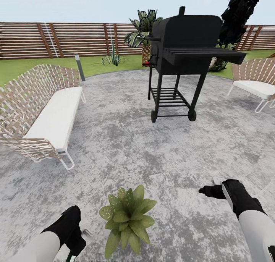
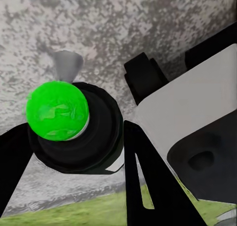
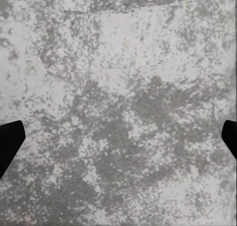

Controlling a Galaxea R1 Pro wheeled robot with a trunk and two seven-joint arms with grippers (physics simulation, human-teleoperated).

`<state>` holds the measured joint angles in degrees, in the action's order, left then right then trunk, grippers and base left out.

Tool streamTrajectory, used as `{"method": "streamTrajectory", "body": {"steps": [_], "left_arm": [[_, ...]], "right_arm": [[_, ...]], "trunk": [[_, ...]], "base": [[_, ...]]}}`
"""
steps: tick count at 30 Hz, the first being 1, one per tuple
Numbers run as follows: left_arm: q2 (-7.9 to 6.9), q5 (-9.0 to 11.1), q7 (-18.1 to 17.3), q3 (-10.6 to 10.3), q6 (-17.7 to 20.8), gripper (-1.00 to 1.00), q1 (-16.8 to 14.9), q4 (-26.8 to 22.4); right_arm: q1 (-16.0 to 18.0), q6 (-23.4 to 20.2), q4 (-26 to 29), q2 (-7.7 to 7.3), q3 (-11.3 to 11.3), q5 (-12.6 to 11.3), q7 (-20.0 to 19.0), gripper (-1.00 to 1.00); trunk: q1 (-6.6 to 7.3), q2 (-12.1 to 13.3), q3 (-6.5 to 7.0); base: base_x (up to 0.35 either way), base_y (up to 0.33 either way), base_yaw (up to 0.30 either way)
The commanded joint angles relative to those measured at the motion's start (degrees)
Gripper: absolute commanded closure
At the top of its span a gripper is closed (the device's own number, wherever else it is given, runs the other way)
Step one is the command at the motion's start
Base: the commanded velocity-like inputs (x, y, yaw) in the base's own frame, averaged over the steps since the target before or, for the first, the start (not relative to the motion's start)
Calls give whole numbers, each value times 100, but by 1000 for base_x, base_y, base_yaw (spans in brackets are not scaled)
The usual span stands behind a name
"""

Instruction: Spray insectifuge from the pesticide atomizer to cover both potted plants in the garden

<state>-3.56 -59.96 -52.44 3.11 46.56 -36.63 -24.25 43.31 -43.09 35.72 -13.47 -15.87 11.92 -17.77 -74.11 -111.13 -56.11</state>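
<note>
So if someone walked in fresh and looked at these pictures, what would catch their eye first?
Probably the big black barbecue grill standing on the grey paved patio, ahead toward the fence. Next, the potted plant on the paving close in, between the two arms. In the left wrist view, the bright green-topped pesticide atomizer sits between the left gripper fingers.

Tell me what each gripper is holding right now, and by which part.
The left gripper is clamped round the pesticide atomizer, apparently by the body below its head. The right gripper holds nothing, open over bare paving.

We see one potted plant (image 1: 127,220), a green leafy rosette, upright on the grey patio at six o'clock
</note>
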Motion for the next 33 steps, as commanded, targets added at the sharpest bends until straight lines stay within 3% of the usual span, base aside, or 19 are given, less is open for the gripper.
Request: {"method": "streamTrajectory", "body": {"steps": [1, 14, 27, 33], "left_arm": [[4, -51, -47, 36, 29, 100, -2, -10], [-4, -45, -55, 52, 37, 100, -2, -338], [9, -19, -63, 47, 37, 100, -2, -510], [16, -16, -64, 41, 37, 100, -2, -511]], "right_arm": [[2, -15, 5, 2, -21, 61, -51, -100], [2, -15, 5, 2, -21, 64, -51, -100], [2, -15, 5, 2, -21, 58, -51, -100], [2, -15, 5, 2, -21, 56, -51, -100]], "trunk": [[1, -2, -7], [1, -2, -38], [1, -2, -69], [1, -2, -73]], "base": [[0, -312, 192], [31, -201, 227], [97, -90, 229], [7, -4, 55]]}}
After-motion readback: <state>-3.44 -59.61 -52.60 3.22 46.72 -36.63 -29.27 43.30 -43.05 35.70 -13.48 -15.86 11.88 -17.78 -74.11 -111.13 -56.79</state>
